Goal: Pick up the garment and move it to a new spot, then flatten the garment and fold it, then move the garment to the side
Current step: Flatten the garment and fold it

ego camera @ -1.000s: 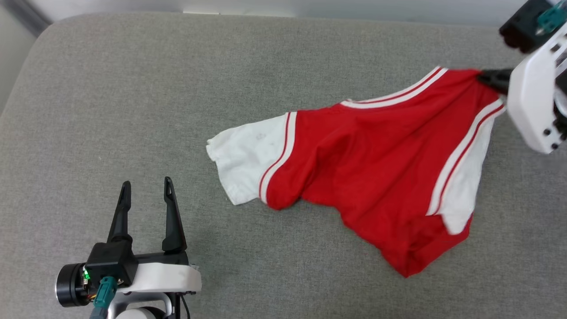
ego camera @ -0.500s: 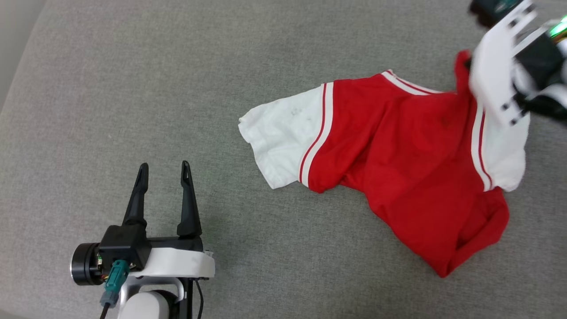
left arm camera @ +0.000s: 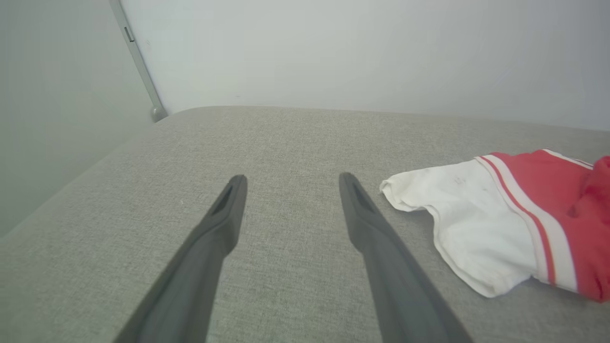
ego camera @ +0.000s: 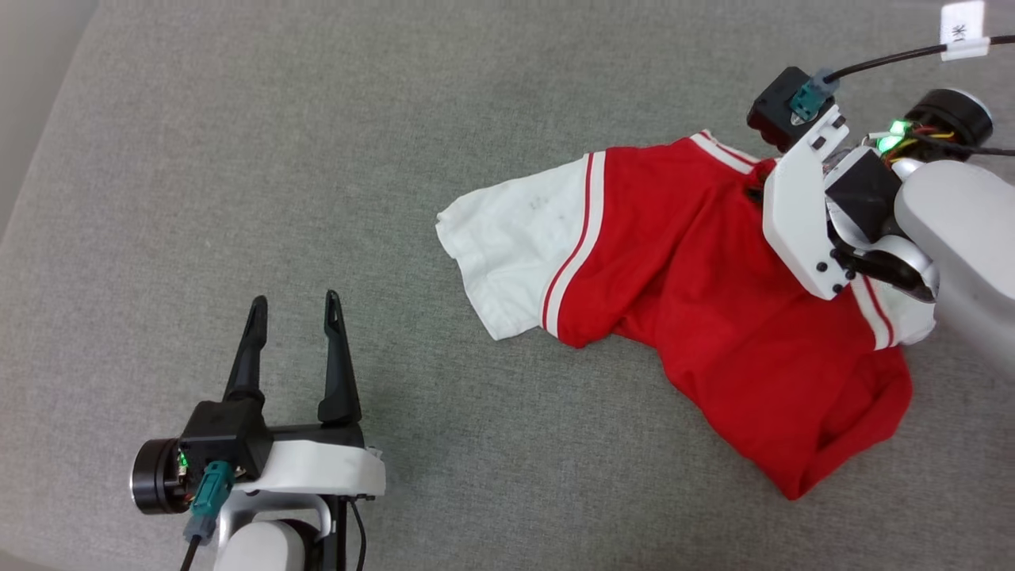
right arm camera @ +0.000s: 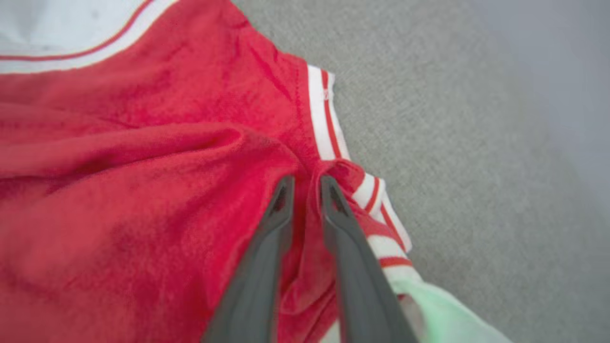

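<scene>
The crumpled red garment (ego camera: 690,262) is pinched near its striped trim by the right gripper (right arm camera: 306,181). The left gripper (ego camera: 295,300) is held wide open, empty.

Left fingers (ego camera: 337,361) spread wide, pointing forward; right fingers (right arm camera: 276,219) pinched together

red garment (ego camera: 698,270), white sleeves (ego camera: 515,238), on flecked grey cushion (ego camera: 238,159)
carries red-and-white striped trim (ego camera: 572,238) at sleeve seams and neckline, faint grey smudges on one white sleeve; pairs black fingers (ego camera: 337,365) with white housing on left gripper (ego camera: 295,298) and right gripper (right arm camera: 307,178); adds a teal plug (ego camera: 208,488), a green light (ego camera: 896,127), a pale grey wall (left arm camera: 333,57).
</scene>
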